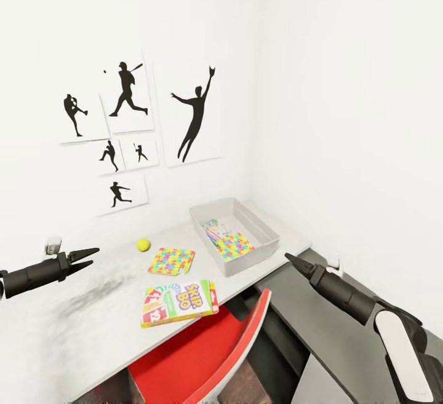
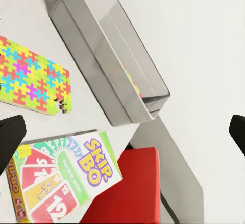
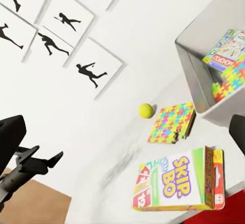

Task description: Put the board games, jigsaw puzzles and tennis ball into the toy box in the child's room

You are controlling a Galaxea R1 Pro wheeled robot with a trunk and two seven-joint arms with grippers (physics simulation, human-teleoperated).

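Observation:
On the white table (image 1: 74, 324) stands the light-grey toy box (image 1: 261, 225), holding one jigsaw puzzle (image 1: 234, 246) and a board game (image 1: 216, 229) with a red banner (image 3: 224, 55). A second jigsaw puzzle (image 1: 171, 261) lies flat left of the box, with the tennis ball (image 1: 143, 244) beyond it. The Skip-Bo board game (image 1: 179, 302) lies near the table's front edge. My left gripper (image 1: 93, 256) hovers open over the table, left of the ball. Off the table's right end, my right gripper (image 1: 290, 259) is also open, as its wrist view shows, its fingers wide apart and empty.
A red chair (image 1: 203, 355) is tucked under the table's front edge below the Skip-Bo box. A lower dark-grey cabinet top (image 1: 320, 330) runs along the right wall under my right arm. Black silhouette pictures (image 1: 129, 127) hang on the wall behind the table.

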